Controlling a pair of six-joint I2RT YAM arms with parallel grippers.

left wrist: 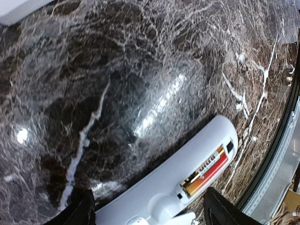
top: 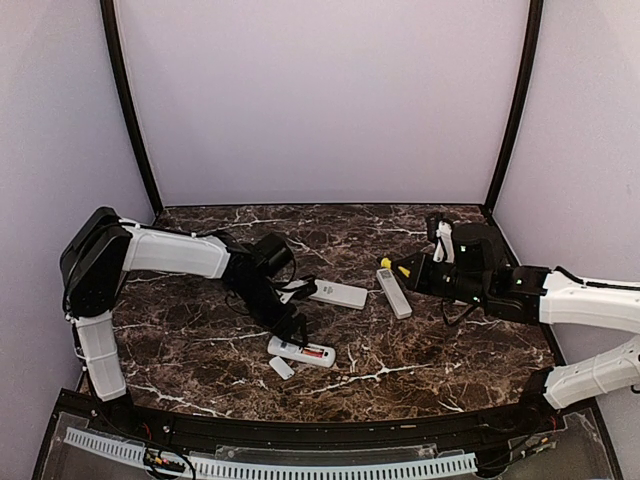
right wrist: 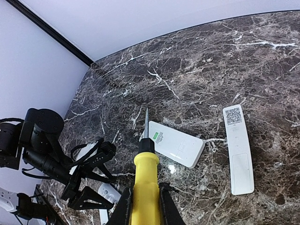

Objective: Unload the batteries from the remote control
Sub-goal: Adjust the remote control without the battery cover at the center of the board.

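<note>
A white remote control (top: 300,352) lies face down near the table's front, its battery compartment uncovered. An orange and a red battery (left wrist: 206,171) sit inside it, also seen from above as batteries. My left gripper (top: 290,325) hovers just over this remote (left wrist: 164,183), open, with a dark finger (left wrist: 79,208) on one side and the other on the far side, touching nothing. My right gripper (right wrist: 144,206) is shut on a yellow-handled screwdriver (right wrist: 145,183), held above the table at the right (top: 400,268), tip pointing left.
A small white cover (top: 281,367) lies just in front of the opened remote. Two more white remotes lie mid-table: a wide one (top: 338,293) (right wrist: 178,145) and a slim one with a QR code (top: 394,293) (right wrist: 239,150). A raised black rim (top: 300,430) runs along the table's near edge.
</note>
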